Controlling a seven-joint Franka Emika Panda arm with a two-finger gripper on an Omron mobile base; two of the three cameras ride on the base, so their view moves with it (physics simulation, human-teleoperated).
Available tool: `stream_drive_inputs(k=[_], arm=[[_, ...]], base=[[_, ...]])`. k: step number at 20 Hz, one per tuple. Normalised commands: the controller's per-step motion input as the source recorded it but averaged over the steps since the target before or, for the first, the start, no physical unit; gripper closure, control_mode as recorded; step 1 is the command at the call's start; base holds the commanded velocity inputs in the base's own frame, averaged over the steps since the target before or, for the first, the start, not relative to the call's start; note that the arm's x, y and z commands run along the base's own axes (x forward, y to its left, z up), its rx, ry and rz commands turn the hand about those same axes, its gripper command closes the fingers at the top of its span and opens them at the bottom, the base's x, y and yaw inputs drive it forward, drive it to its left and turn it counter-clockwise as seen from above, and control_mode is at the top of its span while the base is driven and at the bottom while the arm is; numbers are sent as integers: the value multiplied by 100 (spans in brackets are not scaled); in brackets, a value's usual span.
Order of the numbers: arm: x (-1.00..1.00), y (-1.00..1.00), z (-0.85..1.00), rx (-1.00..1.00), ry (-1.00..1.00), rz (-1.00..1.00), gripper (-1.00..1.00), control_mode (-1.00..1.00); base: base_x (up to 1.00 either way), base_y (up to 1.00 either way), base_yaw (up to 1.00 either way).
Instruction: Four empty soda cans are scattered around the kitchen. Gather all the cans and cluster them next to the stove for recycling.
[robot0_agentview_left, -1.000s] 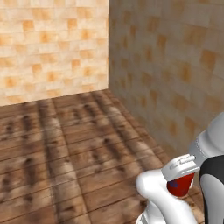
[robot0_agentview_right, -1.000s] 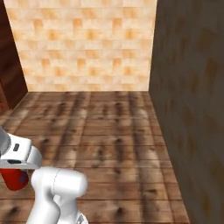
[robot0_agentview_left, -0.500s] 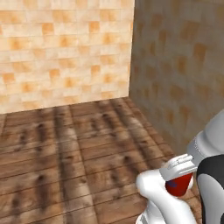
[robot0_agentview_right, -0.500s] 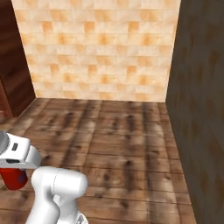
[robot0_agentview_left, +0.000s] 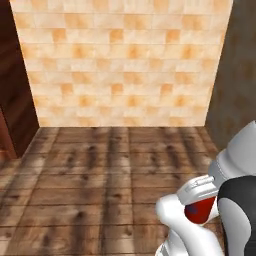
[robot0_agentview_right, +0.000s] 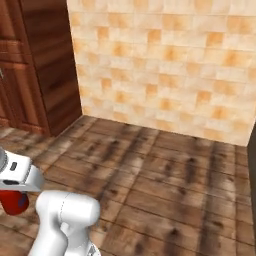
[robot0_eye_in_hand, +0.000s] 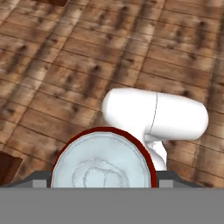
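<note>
hand (robot0_eye_in_hand: 103, 179) grips soda can (robot0_eye_in_hand: 103, 164) between partly spread fingers.

You get even, diffuse light with no visible source and no hard glare anywhere. The tan tile wall (robot0_agentview_left: 122, 65) reads bright and warm, while the side wall (robot0_agentview_left: 237, 80) at the right of the left base view sits dim and muddy. The plank floor (robot0_agentview_right: 165, 185) shows soft dark blotches rather than crisp cast shadows. Everything looks slightly soft and low in detail, with blurry textures and jagged edges. In the hand view the soda can (robot0_eye_in_hand: 103, 162) shows a pale, washed-out top, shaded smoothly, and the floor behind it stays equally soft
</note>
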Motion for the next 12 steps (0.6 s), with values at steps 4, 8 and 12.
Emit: stream_drive_inputs(k=[4, 8, 12], arm=[[0, 0, 0, 0, 0, 0, 100, 100], [0, 0, 0, 0, 0, 0, 100, 100], [0, 0, 0, 0, 0, 0, 100, 100]], base=[[100, 12, 71], [100, 11, 73], [100, 10, 74]])
